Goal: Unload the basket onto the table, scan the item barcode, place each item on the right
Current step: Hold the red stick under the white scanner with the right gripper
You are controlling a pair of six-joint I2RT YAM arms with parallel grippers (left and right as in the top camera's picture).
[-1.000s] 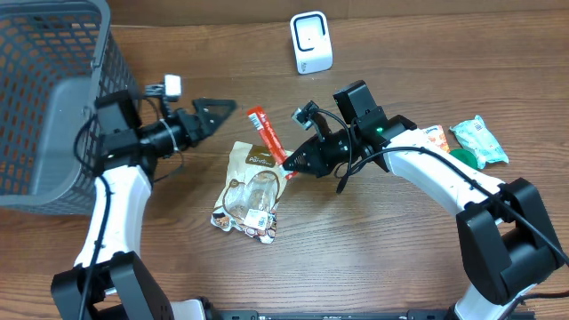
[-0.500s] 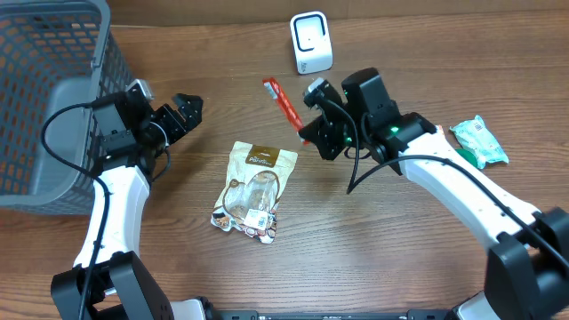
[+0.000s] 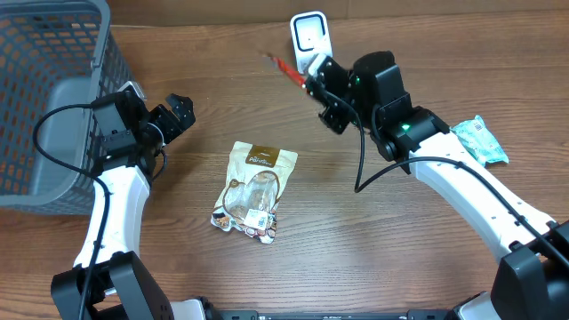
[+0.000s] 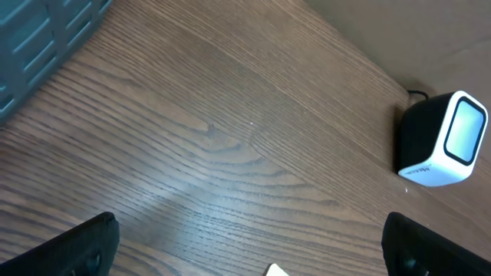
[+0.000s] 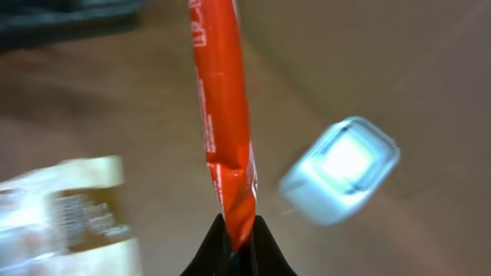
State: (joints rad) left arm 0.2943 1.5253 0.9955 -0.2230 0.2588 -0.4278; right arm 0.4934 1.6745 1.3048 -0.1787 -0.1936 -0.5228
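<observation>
red stick packet pinched in the right claw, up by the scanner

the right claw is clamped tight on one end of the packet, and the rest of the packet sticks out past the fingertips toward the upper left of the overhead frame. it is lifted off the table, its held end just beside the lower left corner of the white scanner at the top centre. in the right wrist view the packet rises straight up from the fingertips at the bottom edge, with the scanner blurred to its right.

the packet is long, narrow and flat, bright red-orange with pale print along it that is too blurred to read, and it is creased where the fingers squeeze it.

the left claw stands wide, holding nothing, at the left of the overhead frame beside the grey mesh basket. a tan and white pouch lies flat at the centre of the table, and a green packet lies at the right edge.
</observation>
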